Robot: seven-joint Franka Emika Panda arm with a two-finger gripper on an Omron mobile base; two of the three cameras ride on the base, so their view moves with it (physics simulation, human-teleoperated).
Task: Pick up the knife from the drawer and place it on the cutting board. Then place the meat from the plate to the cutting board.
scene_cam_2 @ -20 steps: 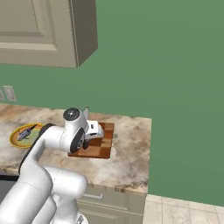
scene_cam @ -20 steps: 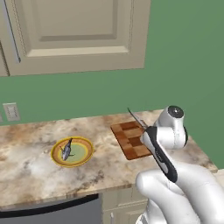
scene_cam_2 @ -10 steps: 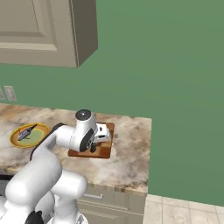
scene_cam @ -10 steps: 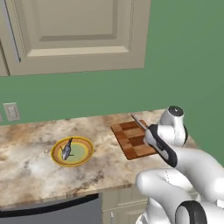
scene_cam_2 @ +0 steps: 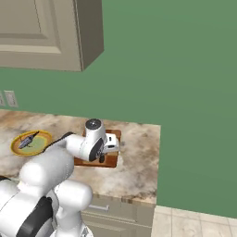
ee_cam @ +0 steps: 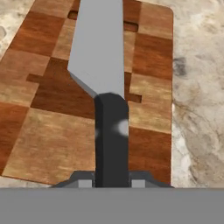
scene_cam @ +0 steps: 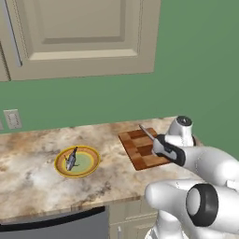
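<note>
Gripper [ee_cam: 112,183] clamped on the black handle of the knife [ee_cam: 101,65], fingers either side of it at the bottom of the hand view; blade running straight out ahead of the hand, long axis along the board [ee_cam: 52,131] toward its far end with the two slots. Knife directly over the board, blade and handle both inside its outline in the hand view; cannot tell for sure whether touching or just above, though in the left base view the knife [scene_cam: 161,145] slants above the board [scene_cam: 140,151], tip higher and toward the wall, so probably not yet resting flat. Coming move judged to be a short drop straight down, then release; no sideways travel called for, since the board lies right beneath.

From the right base view, gripper [scene_cam_2: 107,150] low over the board [scene_cam_2: 109,161], wrist bent down in front of the arm.

Further out, well apart to the arm's left on the marbled counter [scene_cam: 32,158]: plate [scene_cam: 77,162] with the meat [scene_cam: 71,159] lying in its centre, a small whole grey fish, long axis roughly toward the wall. Plate [scene_cam_2: 31,143] and meat [scene_cam_2: 27,139] likewise in the right base view, untouched; second half of the task not yet begun. Board holding nothing but the knife above it.
</note>
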